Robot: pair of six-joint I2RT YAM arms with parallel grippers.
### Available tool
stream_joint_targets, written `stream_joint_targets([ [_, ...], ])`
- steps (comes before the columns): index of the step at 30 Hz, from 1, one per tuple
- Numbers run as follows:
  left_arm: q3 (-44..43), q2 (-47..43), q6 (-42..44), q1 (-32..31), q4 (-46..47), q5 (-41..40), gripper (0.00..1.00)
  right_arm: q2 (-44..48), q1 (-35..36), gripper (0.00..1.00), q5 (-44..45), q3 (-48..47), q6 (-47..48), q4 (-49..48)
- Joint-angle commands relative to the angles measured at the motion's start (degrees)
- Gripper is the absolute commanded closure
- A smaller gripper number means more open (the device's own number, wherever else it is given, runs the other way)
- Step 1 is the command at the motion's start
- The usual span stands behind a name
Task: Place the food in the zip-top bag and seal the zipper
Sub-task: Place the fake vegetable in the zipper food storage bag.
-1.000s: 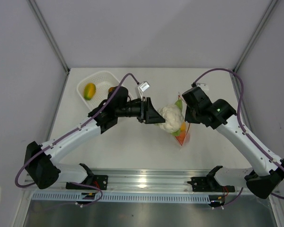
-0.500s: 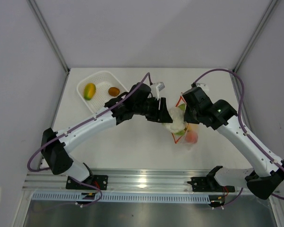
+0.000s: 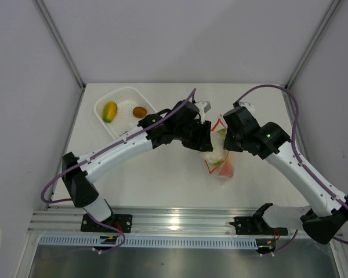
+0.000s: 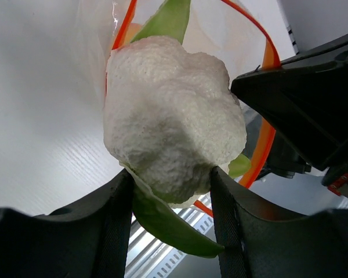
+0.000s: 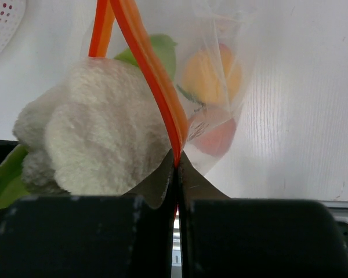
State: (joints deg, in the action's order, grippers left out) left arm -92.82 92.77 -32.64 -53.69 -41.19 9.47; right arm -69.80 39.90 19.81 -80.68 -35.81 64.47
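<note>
My left gripper (image 4: 171, 178) is shut on the white-and-green piece (image 4: 171, 116), a cauliflower with green leaves. It holds the piece in the open mouth of the clear zip-top bag (image 3: 225, 167), and the red-orange zipper (image 4: 267, 134) curves round it. My right gripper (image 5: 176, 159) is shut on the zipper (image 5: 144, 57) and holds the bag up off the table. Inside the bag lie an orange piece (image 5: 211, 72) and a peach-coloured piece (image 5: 218, 139). The two grippers (image 3: 207, 143) (image 3: 228, 141) stand close together at mid table.
A white mesh basket (image 3: 119, 95) stands at the back left, holding a yellow-green mango (image 3: 109, 111) and a brown piece (image 3: 140, 112). Grey walls enclose the white table. A metal rail (image 3: 180, 223) runs along the near edge.
My left arm has swung right and carried the cauliflower from beside the bag into its mouth. The bag has shifted a little. The right gripper has kept its hold.
</note>
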Motion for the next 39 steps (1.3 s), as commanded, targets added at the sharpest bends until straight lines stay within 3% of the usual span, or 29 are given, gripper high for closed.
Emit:
stream_joint_targets([
  [1, -3.69, 1.18, 2.84, -1.94, -1.87, -4.01, 0.99, 1.16, 0.53, 1.00, -1.70, -1.23, -0.93, -2.94],
  [8, -5.09, 3.03, 3.55, -3.52, -2.50, -4.56, 0.98, 0.81, 0.44, 1.00, -2.50, -0.79, -1.10, -3.65],
  [11, -5.09, 2.77, 3.29, -3.70, -1.35, -3.15, 0.86, 0.89, 0.44, 1.00, -2.41, -0.44, -1.19, -3.56],
  [13, -4.66, 2.15, 3.37, -3.70, -0.74, -3.23, 0.75, 1.07, 0.44, 1.00, -2.32, -0.35, -1.19, -3.47],
  [14, -4.31, 1.89, 3.46, -3.70, -0.65, -3.32, 0.59, 1.16, 0.44, 1.00, -2.24, -0.26, -1.19, -3.38],
  [17, -3.08, 0.48, 3.64, -3.70, -0.03, -4.46, 0.41, 1.33, 0.44, 1.00, -2.24, -0.26, -1.19, -3.30],
  [19, -2.46, -0.83, 3.55, -3.70, -0.21, -6.82, 0.12, 1.51, 0.44, 1.00, -2.15, -0.09, -1.10, -3.21],
  [21, -1.67, -1.80, 4.08, -3.70, 0.32, -7.19, 0.01, 1.42, 0.44, 1.00, -2.15, 0.00, -1.19, -3.12],
  [34, 8.52, -16.39, 5.49, -1.33, 6.38, -16.06, 0.01, 2.39, 0.35, 1.00, -1.97, 1.05, -0.93, -3.12],
  [39, 12.13, -19.38, 4.52, 5.87, 5.51, -15.63, 0.00, 2.74, 0.35, 1.00, -2.06, 2.20, -0.75, -3.12],
])
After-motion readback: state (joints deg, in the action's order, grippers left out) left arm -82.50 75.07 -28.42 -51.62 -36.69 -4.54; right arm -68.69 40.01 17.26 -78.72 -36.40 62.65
